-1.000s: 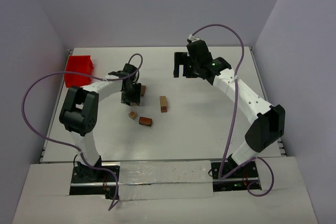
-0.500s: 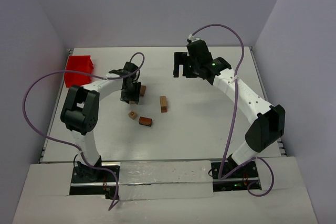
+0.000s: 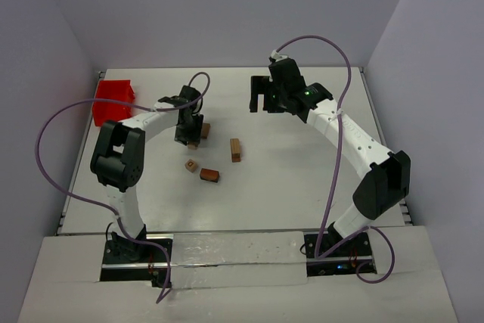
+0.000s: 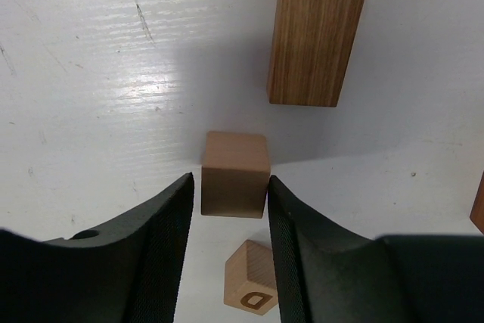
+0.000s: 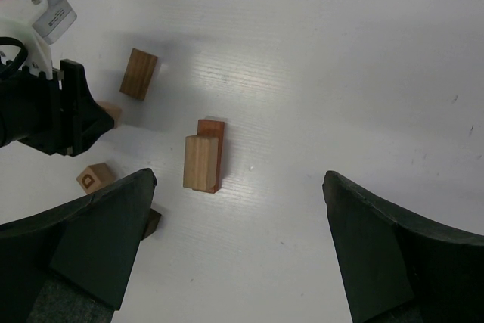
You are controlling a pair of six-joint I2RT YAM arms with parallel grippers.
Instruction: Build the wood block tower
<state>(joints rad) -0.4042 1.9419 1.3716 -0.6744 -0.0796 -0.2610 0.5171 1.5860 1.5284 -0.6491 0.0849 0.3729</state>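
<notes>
My left gripper [image 4: 231,181] is closing on a small tan cube [image 4: 235,158], not yet gripped between the fingertips. In the top view the left gripper [image 3: 187,131] is left of centre. A letter cube marked D [image 4: 252,287] lies below the fingers. A brown cuboid [image 4: 318,28] lies just beyond them. The tower is a light tan cuboid on a reddish-brown one [image 5: 203,163], also seen in the top view [image 3: 236,149]. My right gripper [image 5: 238,181] is wide open and empty, high over the table beyond the tower.
A dark brown block [image 3: 209,175] lies near the D cube [image 3: 191,165]. A red tray [image 3: 113,101] stands at the far left edge. Purple cables loop over both arms. Walls close the table on three sides.
My left gripper has shifted slightly toward the far side, with the tan cube at its fingertips. The right arm and the loose blocks have not moved.
</notes>
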